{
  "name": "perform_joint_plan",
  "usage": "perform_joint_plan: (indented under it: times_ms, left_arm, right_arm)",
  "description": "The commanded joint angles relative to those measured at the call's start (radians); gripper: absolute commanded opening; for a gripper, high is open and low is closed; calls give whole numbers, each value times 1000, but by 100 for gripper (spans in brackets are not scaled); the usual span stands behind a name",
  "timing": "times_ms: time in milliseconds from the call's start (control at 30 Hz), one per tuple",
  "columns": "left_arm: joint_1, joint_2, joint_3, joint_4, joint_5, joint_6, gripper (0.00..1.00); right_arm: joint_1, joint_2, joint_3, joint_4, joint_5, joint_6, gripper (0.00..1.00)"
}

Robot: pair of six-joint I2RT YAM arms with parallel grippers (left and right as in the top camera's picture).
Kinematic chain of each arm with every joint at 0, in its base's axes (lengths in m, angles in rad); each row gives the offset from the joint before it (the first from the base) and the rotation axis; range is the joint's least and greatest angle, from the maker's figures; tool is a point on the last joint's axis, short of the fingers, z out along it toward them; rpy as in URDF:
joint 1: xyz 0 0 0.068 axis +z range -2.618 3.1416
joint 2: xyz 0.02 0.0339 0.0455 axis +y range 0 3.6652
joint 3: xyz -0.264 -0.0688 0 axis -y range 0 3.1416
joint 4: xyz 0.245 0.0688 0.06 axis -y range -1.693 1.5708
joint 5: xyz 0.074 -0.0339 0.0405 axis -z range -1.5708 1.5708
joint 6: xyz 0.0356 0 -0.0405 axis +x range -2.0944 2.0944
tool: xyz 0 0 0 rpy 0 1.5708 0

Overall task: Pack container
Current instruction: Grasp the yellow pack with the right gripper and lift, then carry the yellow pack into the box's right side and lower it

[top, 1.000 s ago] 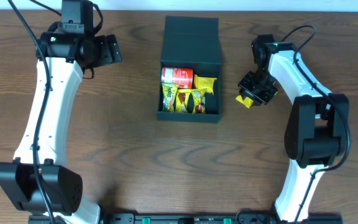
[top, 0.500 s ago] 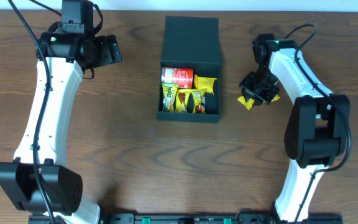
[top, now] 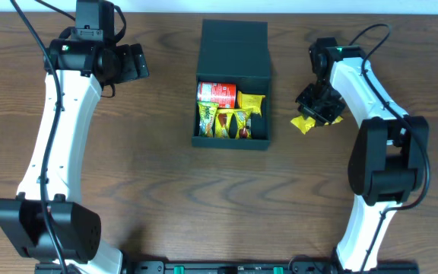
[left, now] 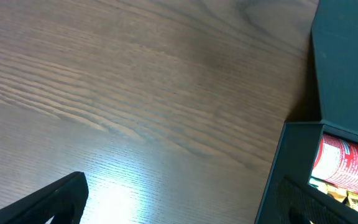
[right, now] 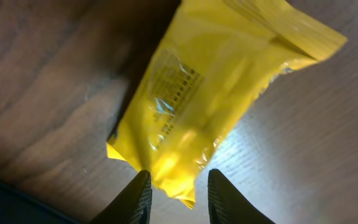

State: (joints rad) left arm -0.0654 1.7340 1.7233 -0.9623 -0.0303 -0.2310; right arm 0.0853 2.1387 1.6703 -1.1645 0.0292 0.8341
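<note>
Packet: yellow packet lies flat on the table, right of the container and toward the right edge. It's in the same spot as a second ago, so it hasn't been lifted.
Right gripper: right gripper has shifted a little toward the far edge and twisted over the last second. It now sits over the packet. Its fingers are a narrow gap apart with one end corner of the packet between them. The film isn't crumpled, so I read it as not clamped yet.
Left gripper: left gripper is parked near the far-left corner, fingers wide apart, nothing in them. Unmoved.
Container: container sits mid-table by the far edge, with its lid folded back flat toward that edge. Unmoved.
Contents: red-labelled item at the far end, snack packets across the near end. Same as before.
Meaning: you're at the grasp step for the only loose packet in view. The shift reads as alignment, not a pick.
Next: close on the packet, check it rises with the fingers, then carry it left over the open box.
Risk: you only have a corner. The slick film could slip out, or the packet could swing on the lift.
</note>
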Motion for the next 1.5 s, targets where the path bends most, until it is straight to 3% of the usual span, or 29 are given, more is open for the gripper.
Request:
perform_joint_plan:
  times_ms: [0,100,267,700,833,967,1167,1467]
  left_arm:
    - [5,7,-2,-7,-6,7,97]
    - [5,7,-2,-8,-6,7,98]
    - [5,7,-2,-8,-6,7,98]
    - [5,7,-2,-6,-6,7,97]
    - [5,7,-2,-6,-6,7,98]
    - [5,7,-2,-6,-6,7,98]
    - [5,7,-2,-6,-6,7,98]
    - [5,7,-2,-7,-6,7,98]
  right_arm:
    - [-23,37,-23,6,-34,19,29]
    - [-26,46,-23,9,-38,19,25]
    - [-28,46,-23,9,-37,18,1]
    - [4,-4,157,-138,83,-133,2]
    - [40,-31,247,-156,64,-264,2]
    - [107,-43,358,-191,-17,-512,2]
    - [218,-43,433,-211,-107,-712,1]
    - [314,-42,427,-263,-63,-793,1]
